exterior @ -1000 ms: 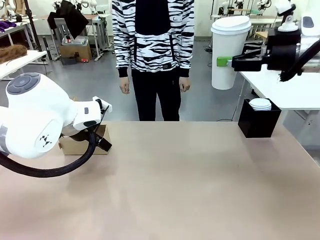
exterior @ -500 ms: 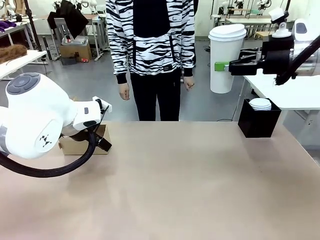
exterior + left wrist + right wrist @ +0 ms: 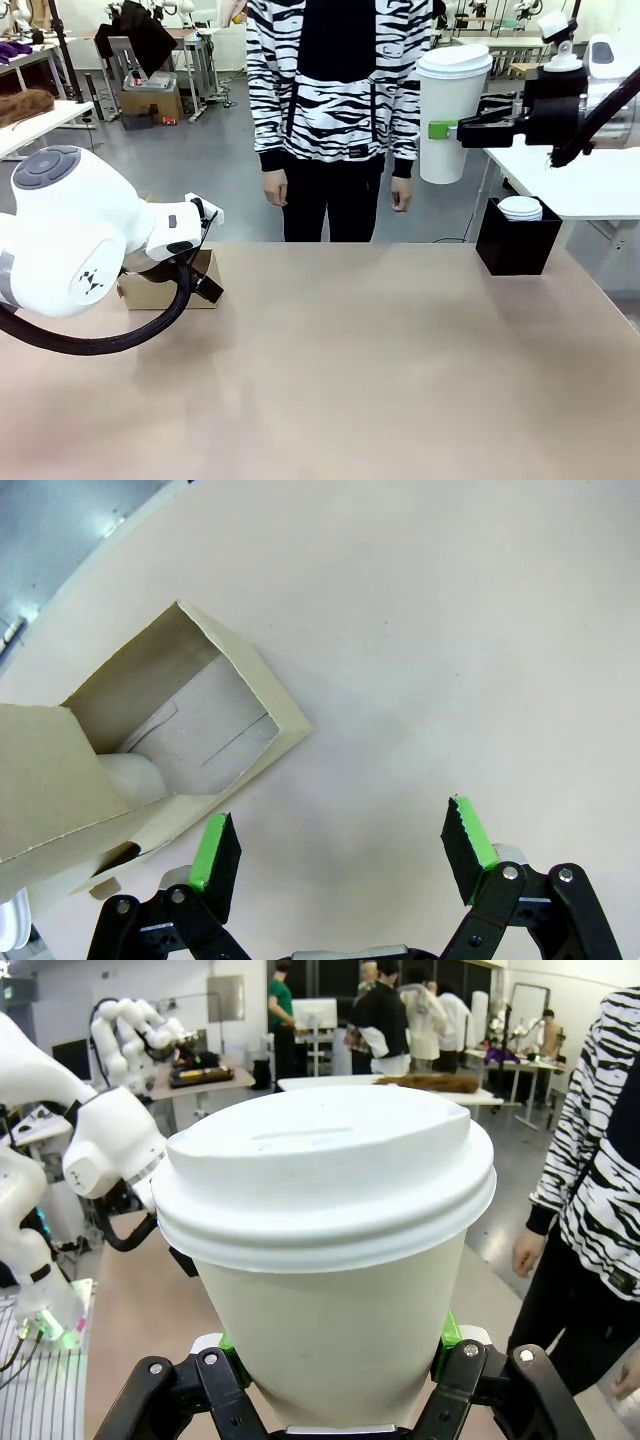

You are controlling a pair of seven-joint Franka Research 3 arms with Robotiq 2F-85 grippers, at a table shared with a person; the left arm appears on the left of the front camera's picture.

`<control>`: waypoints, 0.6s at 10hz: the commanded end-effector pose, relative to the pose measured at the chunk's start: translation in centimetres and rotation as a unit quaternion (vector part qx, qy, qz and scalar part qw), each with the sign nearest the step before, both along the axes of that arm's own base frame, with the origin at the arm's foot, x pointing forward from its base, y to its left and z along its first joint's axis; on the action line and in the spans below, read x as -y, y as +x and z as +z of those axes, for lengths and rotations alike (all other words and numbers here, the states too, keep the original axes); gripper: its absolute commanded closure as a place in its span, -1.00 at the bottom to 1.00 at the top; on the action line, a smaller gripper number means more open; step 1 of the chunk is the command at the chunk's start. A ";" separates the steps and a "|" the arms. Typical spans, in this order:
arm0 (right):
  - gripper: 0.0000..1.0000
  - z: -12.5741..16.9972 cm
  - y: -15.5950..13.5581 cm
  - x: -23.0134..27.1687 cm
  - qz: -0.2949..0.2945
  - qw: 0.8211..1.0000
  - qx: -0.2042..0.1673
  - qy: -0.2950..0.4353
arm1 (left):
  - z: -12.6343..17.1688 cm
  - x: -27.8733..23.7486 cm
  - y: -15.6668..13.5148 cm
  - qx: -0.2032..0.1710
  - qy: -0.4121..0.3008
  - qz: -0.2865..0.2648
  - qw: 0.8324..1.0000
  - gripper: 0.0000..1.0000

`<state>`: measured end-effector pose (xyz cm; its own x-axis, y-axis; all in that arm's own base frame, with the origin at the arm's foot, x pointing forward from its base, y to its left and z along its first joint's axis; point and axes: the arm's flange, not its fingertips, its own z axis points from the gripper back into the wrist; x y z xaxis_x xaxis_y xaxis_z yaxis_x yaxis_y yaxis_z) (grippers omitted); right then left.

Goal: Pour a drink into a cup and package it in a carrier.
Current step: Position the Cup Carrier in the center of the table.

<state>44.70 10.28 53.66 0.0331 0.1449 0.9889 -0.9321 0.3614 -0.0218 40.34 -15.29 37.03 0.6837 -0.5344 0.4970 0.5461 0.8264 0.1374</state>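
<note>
My right gripper point(image 3: 447, 130) is shut on the tall white paper cup point(image 3: 456, 115), lid on, held upright high above the table's far right. In the right wrist view the cup point(image 3: 325, 1260) stands between the green pads point(image 3: 447, 1332) of the gripper point(image 3: 338, 1345). The brown cardboard carrier point(image 3: 165, 290) sits at the table's left, partly behind my left arm point(image 3: 70, 235). In the left wrist view the left gripper point(image 3: 340, 845) is open over bare table, just beside the carrier point(image 3: 200, 720). The drink and its jug are out of view.
A black box point(image 3: 517, 245) with white lids point(image 3: 520, 208) on top stands at the far right edge. A person point(image 3: 340, 100) in a striped top stands at the far side, hands down. A white table point(image 3: 580, 185) lies behind on the right.
My right gripper has shifted the cup a little left and down, then held still. The person has stepped towards picture right. The left arm has not moved.
</note>
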 end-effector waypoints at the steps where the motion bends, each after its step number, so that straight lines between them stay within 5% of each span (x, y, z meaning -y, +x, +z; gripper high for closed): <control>1: -0.52 0.4 0.2 -0.2 -0.001 1.000 0.008 0.007 | 0.0 0.0 0.0 0.000 0.000 0.000 1.000 -1.00; 3: -0.52 0.4 0.2 -0.2 -0.001 1.000 0.008 0.007 | 4.9 -0.5 -1.5 0.016 -0.009 0.042 0.999 -1.00; 6: -0.52 0.4 0.2 -0.2 -0.001 1.000 0.008 0.007 | 12.2 0.2 -2.7 -0.035 -0.010 0.110 0.993 -1.00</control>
